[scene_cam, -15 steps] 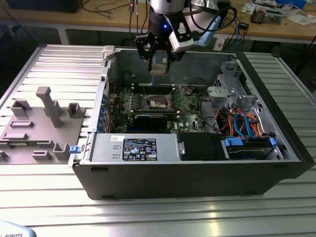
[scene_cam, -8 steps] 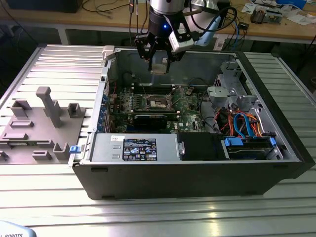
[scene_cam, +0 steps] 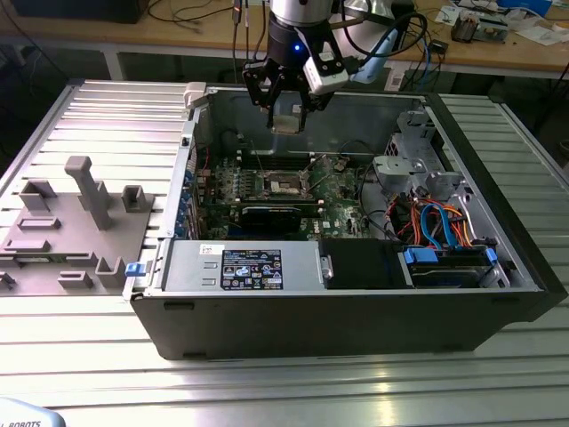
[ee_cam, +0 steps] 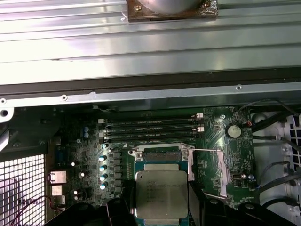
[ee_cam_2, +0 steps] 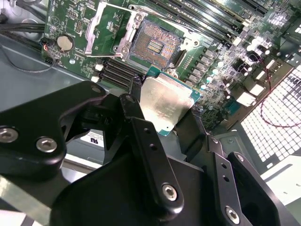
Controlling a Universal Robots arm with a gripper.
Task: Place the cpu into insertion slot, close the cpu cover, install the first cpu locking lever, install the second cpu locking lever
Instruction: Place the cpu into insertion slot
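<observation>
My gripper (scene_cam: 286, 114) is shut on the cpu (scene_cam: 286, 122), a flat silver-topped square chip, and holds it in the air inside the open computer case. In both wrist views the cpu (ee_cam_2: 164, 101) (ee_cam: 161, 193) sits between the black fingers (ee_cam_2: 143, 136). The insertion slot (ee_cam_2: 155, 44) lies bare on the green motherboard below, with its dark pin field exposed. In the first wrist view the chip covers most of the insertion slot (ee_cam: 162, 154). The cpu cover (ee_cam_2: 92, 26) is swung open beside the socket.
Long memory slots (ee_cam: 150, 128) run beside the socket. A black card (scene_cam: 267, 216) lies toward the case front, then the power supply (scene_cam: 249, 267). A drive cage with blue and orange cables (scene_cam: 444, 222) fills the exterior view's right. A grey fixture (scene_cam: 80, 222) stands outside the case.
</observation>
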